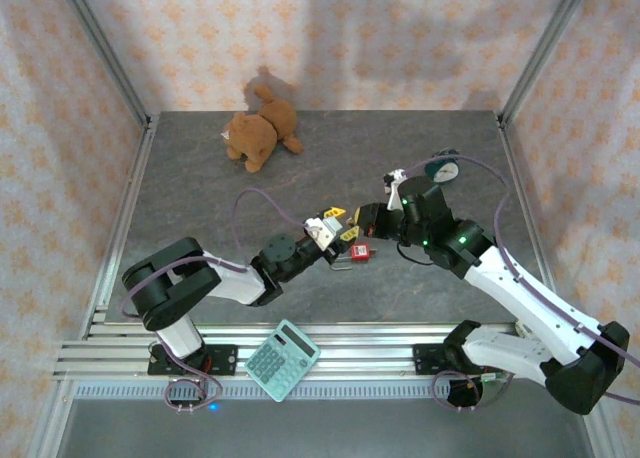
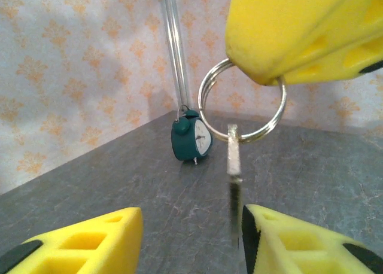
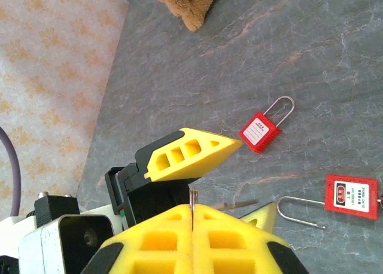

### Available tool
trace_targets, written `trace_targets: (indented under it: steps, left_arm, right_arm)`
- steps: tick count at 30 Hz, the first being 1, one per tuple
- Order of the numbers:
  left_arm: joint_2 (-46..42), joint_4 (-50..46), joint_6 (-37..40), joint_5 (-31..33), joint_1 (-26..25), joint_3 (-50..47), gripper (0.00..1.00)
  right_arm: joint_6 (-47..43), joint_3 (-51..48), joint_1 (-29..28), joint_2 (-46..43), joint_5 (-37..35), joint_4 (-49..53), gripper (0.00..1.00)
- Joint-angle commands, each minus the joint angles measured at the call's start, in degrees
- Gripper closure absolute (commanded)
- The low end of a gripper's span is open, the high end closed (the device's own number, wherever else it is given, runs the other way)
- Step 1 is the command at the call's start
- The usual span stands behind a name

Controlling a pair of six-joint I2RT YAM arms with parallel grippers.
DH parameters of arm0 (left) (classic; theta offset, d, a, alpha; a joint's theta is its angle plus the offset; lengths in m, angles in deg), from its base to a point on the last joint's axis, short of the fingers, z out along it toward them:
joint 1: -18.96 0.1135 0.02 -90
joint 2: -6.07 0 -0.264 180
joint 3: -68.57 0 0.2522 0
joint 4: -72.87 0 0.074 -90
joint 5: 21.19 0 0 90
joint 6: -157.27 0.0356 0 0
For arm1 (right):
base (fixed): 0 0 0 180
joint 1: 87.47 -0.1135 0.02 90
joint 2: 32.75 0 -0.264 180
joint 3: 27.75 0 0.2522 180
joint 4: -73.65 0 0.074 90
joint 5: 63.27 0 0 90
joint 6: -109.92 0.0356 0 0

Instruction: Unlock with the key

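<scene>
A steel key (image 2: 233, 160) hangs blade-down from a key ring (image 2: 242, 100). My right gripper (image 3: 192, 211) is shut on that ring, whose wire edge shows between the pressed yellow pads. My left gripper (image 2: 191, 226) is open around the key's blade, which hangs close to the right-hand finger (image 2: 299, 244); I cannot tell if they touch. In the top view the two grippers meet tip to tip at mid-table, left gripper (image 1: 330, 224), right gripper (image 1: 362, 221). Two red padlocks lie on the table below them, one (image 3: 259, 132) farther off with its shackle closed, the other (image 3: 353, 196) closer with its shackle open.
A brown teddy bear (image 1: 262, 130) lies at the back of the table. A teal alarm clock (image 1: 443, 168) stands at the back right by the cage post. A teal calculator (image 1: 282, 359) rests on the front rail between the arm bases.
</scene>
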Motion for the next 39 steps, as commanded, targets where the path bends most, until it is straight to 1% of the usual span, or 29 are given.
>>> trace_targets:
  steps: [1,4,8,12,16,20,30,34,39]
  left_arm:
    - [0.74,5.29,-2.42,-2.03,-0.65,1.25,0.53]
    - [0.91,5.29,-2.56,-2.54,-1.03,1.33,0.54]
    - [0.64,5.27,-2.29,-2.29,-1.24,1.33,0.53]
    - [0.46,5.29,-2.74,-3.2,-1.22,1.81,0.56]
    - [0.56,5.32,-2.27,-3.21,-1.24,2.12,0.64]
    - [0.27,5.25,-2.56,-3.51,-1.27,1.86,0.74]
    - [0.15,5.25,-2.39,-3.83,-1.25,1.6,0.89]
    - [-0.32,5.32,-2.3,-4.42,-1.25,1.38,0.99]
    - [-0.8,5.32,-2.53,-5.5,-1.24,0.9,1.0]
  right_arm:
    - [2.95,-0.98,-0.46,-2.32,-2.48,-4.49,1.0]
    - [3.58,-1.34,-0.53,-2.9,-3.69,-5.05,1.0]
    - [4.73,-1.83,-0.69,-2.83,-3.51,-6.09,1.0]
    - [5.69,-3.23,-0.96,-2.91,-3.04,-8.36,1.0]
    - [6.15,-4.13,-1.23,-3.17,-2.81,-9.82,1.0]
    - [6.36,-4.42,-1.33,-3.69,-3.3,-9.81,1.0]
    - [6.57,-5.41,-1.31,-5.18,-5.32,-9.14,1.0]
    - [5.41,-4.81,-1.31,-5.37,-6.7,-7.2,1.0]
    - [4.1,-4.66,-1.23,-5.8,-10.08,-5.26,1.0]
